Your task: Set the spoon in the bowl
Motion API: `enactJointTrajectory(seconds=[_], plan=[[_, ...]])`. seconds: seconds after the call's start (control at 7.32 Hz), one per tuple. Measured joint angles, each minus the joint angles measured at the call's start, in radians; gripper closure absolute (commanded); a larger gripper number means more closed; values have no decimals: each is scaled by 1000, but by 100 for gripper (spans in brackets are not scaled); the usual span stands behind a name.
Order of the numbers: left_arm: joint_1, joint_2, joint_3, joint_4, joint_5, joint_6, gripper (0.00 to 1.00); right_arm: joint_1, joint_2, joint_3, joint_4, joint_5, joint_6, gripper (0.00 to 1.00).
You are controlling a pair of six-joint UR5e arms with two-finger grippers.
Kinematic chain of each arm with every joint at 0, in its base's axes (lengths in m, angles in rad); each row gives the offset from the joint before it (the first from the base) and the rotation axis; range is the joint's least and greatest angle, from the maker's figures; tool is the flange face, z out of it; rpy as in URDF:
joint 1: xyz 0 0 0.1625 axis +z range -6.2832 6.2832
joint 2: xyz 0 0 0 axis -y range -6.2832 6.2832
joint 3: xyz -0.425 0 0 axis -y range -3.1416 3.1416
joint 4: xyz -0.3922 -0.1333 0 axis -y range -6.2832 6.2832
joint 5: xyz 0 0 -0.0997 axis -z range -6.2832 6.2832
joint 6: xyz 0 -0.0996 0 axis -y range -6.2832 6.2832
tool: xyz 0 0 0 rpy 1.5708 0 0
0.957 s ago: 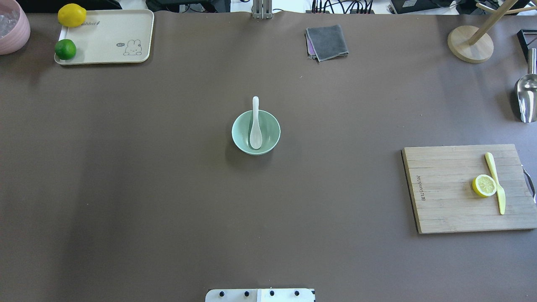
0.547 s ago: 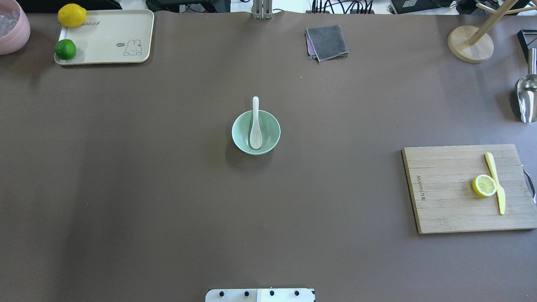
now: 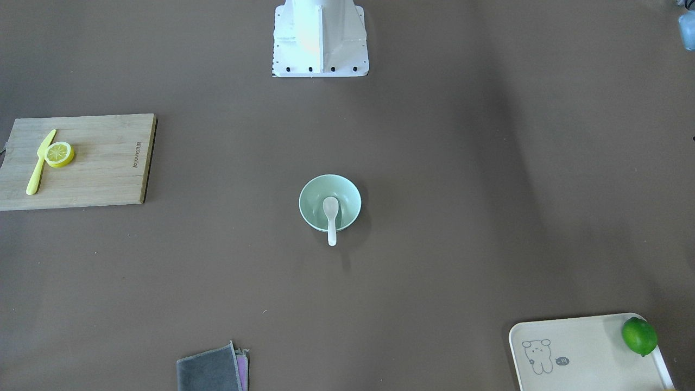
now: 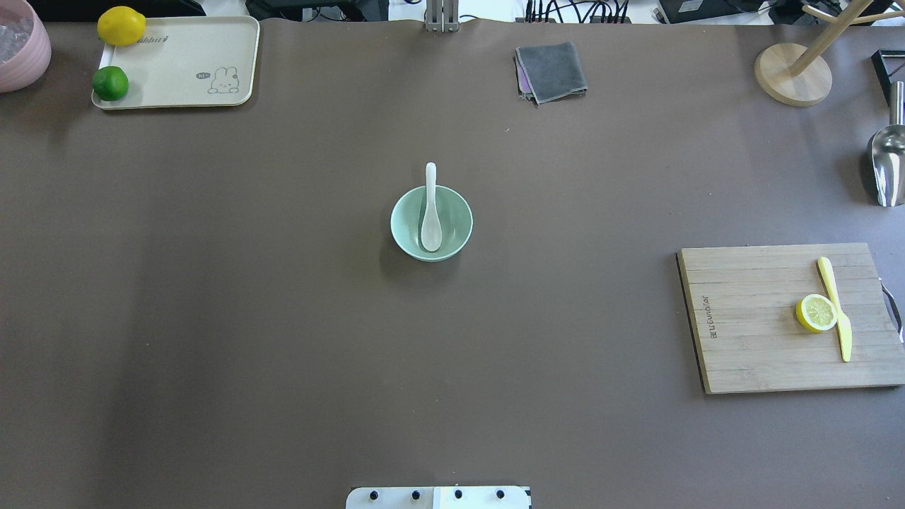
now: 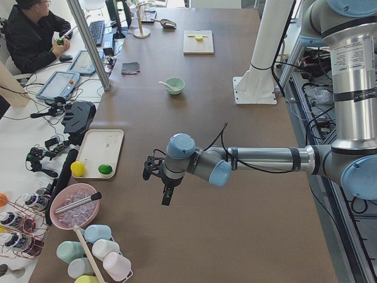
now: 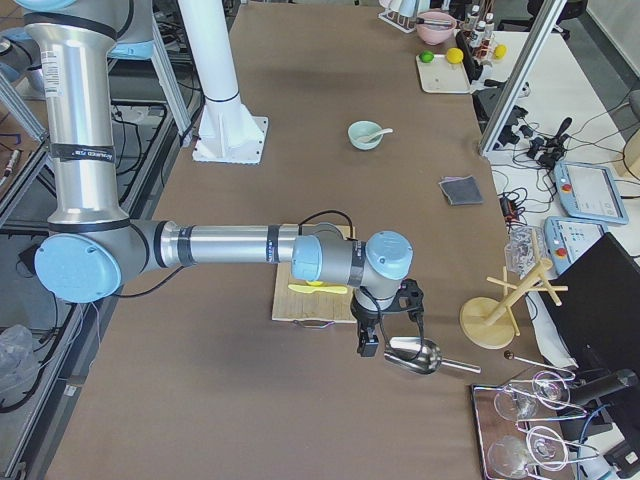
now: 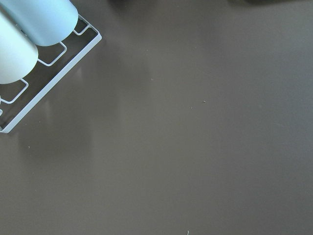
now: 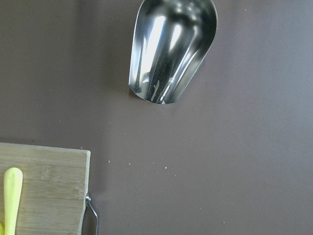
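Observation:
The white spoon [image 4: 430, 212] lies in the mint-green bowl [image 4: 456, 230] at the table's middle, scoop inside, handle over the far rim. Both show in the front view, the spoon [image 3: 330, 213] and the bowl [image 3: 311, 191]. The left gripper [image 5: 166, 197] hangs over the table's left end, far from the bowl [image 5: 175, 86]. The right gripper [image 6: 368, 345] hangs beside the cutting board at the right end, far from the bowl [image 6: 362, 137]. Only side views show them, and both are open. Neither wrist view shows fingers.
A cream tray [image 4: 184, 63] with a lemon [image 4: 121, 25] and a lime [image 4: 110, 83] stands far left. A cutting board [image 4: 763, 318] with a lemon half and a yellow knife [image 4: 836, 307] lies right. A metal scoop [image 8: 171, 49], a grey cloth [image 4: 551, 71] and a wooden stand [image 4: 792, 74] are at the far side.

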State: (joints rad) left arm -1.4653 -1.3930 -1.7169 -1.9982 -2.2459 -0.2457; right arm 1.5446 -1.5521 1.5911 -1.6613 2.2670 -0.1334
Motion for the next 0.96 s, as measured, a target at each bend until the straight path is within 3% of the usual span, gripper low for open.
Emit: enactJointTrajectory(seconds=[0.41, 0.96], plan=[[-76, -7, -44, 145, -35, 121, 2, 0, -3, -2, 16, 1, 20, 0], [-87, -3, -53, 181, -40, 144, 2, 0, 0, 3, 18, 4, 23, 0]])
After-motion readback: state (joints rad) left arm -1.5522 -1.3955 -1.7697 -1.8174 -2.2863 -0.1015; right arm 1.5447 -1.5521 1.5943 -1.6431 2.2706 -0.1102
